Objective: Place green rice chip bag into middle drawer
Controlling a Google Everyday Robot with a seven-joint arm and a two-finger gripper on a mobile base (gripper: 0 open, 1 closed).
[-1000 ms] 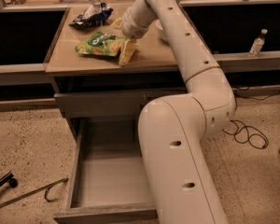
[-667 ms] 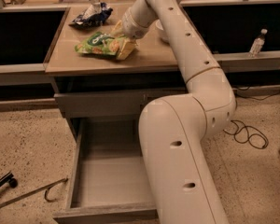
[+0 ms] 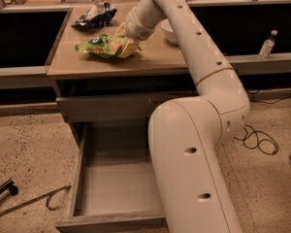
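The green rice chip bag (image 3: 98,44) lies on the wooden tabletop (image 3: 150,57), near its front left. My gripper (image 3: 125,43) comes down from the right, and its yellowish fingers (image 3: 130,47) are closed over the bag's right end. The bag looks slightly bunched and raised at that end. The middle drawer (image 3: 117,193) is pulled out wide open below the table, towards the camera, with nothing inside. My arm (image 3: 194,169) covers the drawer's right side.
A dark blue and white snack bag (image 3: 93,17) lies at the back left of the tabletop and a white bowl (image 3: 168,30) at the back right. A closed scratched drawer front (image 3: 106,108) sits above the open drawer. A water bottle (image 3: 267,43), a floor cable (image 3: 254,140) and a metal rod (image 3: 24,203) are nearby.
My gripper has moved a little onto the bag's right end and closed on it. The bag has shifted slightly left.
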